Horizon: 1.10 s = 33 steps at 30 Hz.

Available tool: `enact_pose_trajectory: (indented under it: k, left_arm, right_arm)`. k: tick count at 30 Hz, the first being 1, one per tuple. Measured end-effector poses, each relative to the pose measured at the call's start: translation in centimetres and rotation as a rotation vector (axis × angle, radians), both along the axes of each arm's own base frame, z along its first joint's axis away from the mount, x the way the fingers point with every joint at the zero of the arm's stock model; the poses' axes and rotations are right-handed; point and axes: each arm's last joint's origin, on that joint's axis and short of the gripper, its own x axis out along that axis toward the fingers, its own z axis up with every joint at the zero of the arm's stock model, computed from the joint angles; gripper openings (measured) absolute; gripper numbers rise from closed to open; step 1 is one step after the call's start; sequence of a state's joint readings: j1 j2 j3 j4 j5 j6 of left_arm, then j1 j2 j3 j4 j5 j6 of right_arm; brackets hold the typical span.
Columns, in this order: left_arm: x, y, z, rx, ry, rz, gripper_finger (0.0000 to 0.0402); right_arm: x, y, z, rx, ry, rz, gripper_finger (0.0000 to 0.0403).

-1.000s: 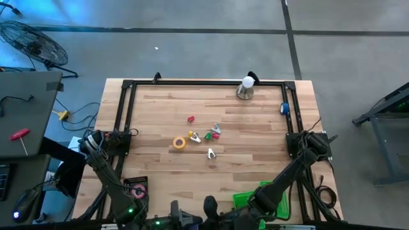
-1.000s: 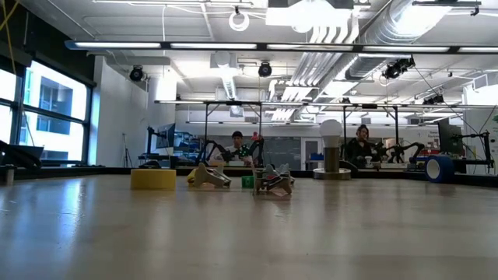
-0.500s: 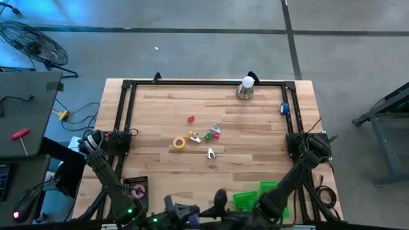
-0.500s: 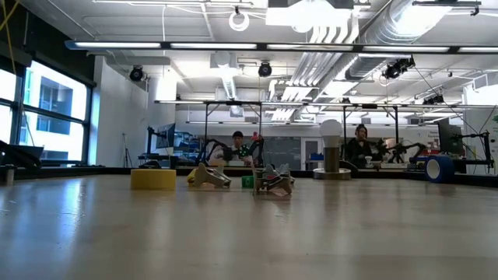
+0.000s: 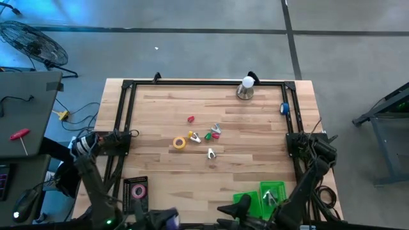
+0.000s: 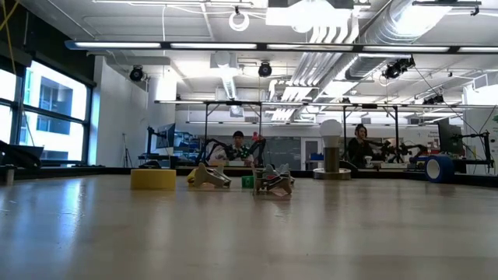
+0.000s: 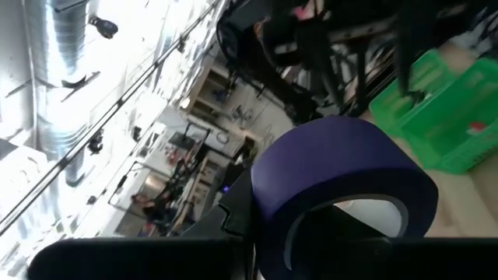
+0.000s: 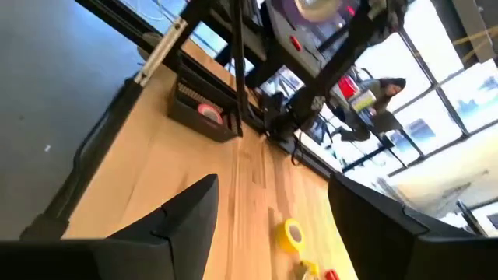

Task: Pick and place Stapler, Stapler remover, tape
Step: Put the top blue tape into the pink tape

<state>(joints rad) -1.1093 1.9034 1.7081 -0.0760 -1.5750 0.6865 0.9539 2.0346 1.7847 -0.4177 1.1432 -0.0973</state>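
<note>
Left wrist view fills with the purple tape roll [image 7: 342,183], clamped in the left gripper [image 7: 311,249] at the frame's bottom, its open core facing lower right. High view puts that gripper [image 5: 167,220] at the bottom edge, left of centre. The right gripper [image 8: 268,222], bottom centre, has its fingers [image 8: 183,214] spread apart, holding nothing; the yellow tape roll [image 8: 292,234] lies flat on the surface [image 5: 255,128] beyond it.

I note bare wood left, right and far; a small clutter [image 5: 203,135] blocks mid-table, a bulb stand [image 5: 245,89] far right, green bin [image 5: 259,195] near right.
</note>
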Motion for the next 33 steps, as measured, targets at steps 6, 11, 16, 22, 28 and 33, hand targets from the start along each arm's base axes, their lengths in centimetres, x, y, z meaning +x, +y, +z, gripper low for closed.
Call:
enact_pose_trajectory:
  k: [6, 11, 16, 22, 28, 33]
  left_arm:
    - [-1.6, -0.1, 1.1, 0.002, 0.001, -0.037, 0.0038]
    - [-1.5, 1.4, 2.4, 0.053, 0.034, -0.048, 0.0038]
    - [0.1, 5.2, 4.1, 0.072, 0.070, -0.018, 0.0038]
    - [2.1, 10.8, 3.9, -0.267, 0.398, -0.366, 0.0038]
    - [2.5, 15.5, 1.0, -0.576, 0.749, -0.093, 0.0038]
    - [0.8, 16.9, -0.1, -0.905, 0.957, 0.227, 0.0038]
  right_arm:
    - [-0.2, -0.4, -0.4, 0.030, 0.015, -0.031, 0.0236]
    - [0.3, -0.8, -0.5, 0.036, 0.017, -0.051, 0.0236]
    - [1.1, -1.5, -0.5, 0.037, 0.024, -0.067, 0.0236]
    - [1.7, -2.2, -0.8, 0.039, 0.062, -0.066, 0.0236]
    - [1.5, -2.7, -1.3, 0.051, 0.095, -0.093, 0.0236]
    - [1.1, -3.2, -1.7, 0.080, 0.111, -0.133, 0.0236]
